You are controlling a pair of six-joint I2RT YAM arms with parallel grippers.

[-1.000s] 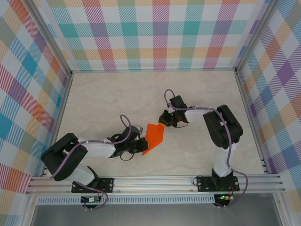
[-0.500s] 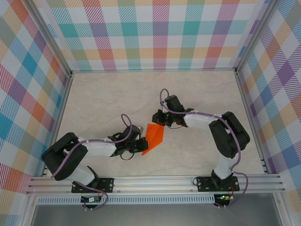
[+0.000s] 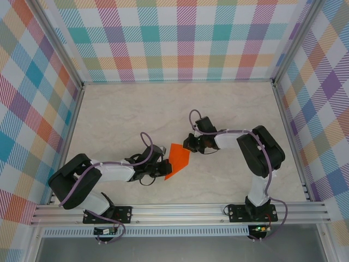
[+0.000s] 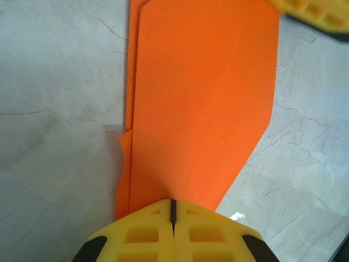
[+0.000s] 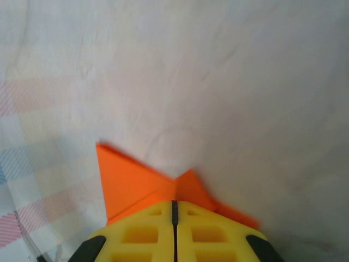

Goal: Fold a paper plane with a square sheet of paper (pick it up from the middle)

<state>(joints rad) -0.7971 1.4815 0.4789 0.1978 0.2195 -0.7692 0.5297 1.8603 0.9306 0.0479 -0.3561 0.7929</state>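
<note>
The square sheet of paper (image 3: 178, 158) is bright orange and folded into a long shape with one pointed end, lying at the middle of the table. My left gripper (image 3: 162, 165) is shut on its near left end; in the left wrist view the paper (image 4: 202, 98) fans out from the closed yellow fingertips (image 4: 173, 204). My right gripper (image 3: 189, 145) is shut on the far right corner. In the right wrist view the paper (image 5: 131, 180) rises in a small peak on either side of the closed jaw line (image 5: 174, 205). A right finger (image 4: 313, 12) shows at the paper's far end.
The pale marble-patterned table (image 3: 125, 114) is walled by checked panels on three sides, with an aluminium rail (image 3: 180, 210) along the near edge. Both arms reach toward the centre, the right forearm (image 3: 234, 136) lying low over the table.
The right gripper swung a little left with its elbow out, then came back down and right on the paper's corner. The left gripper and the paper's near end stayed put.
</note>
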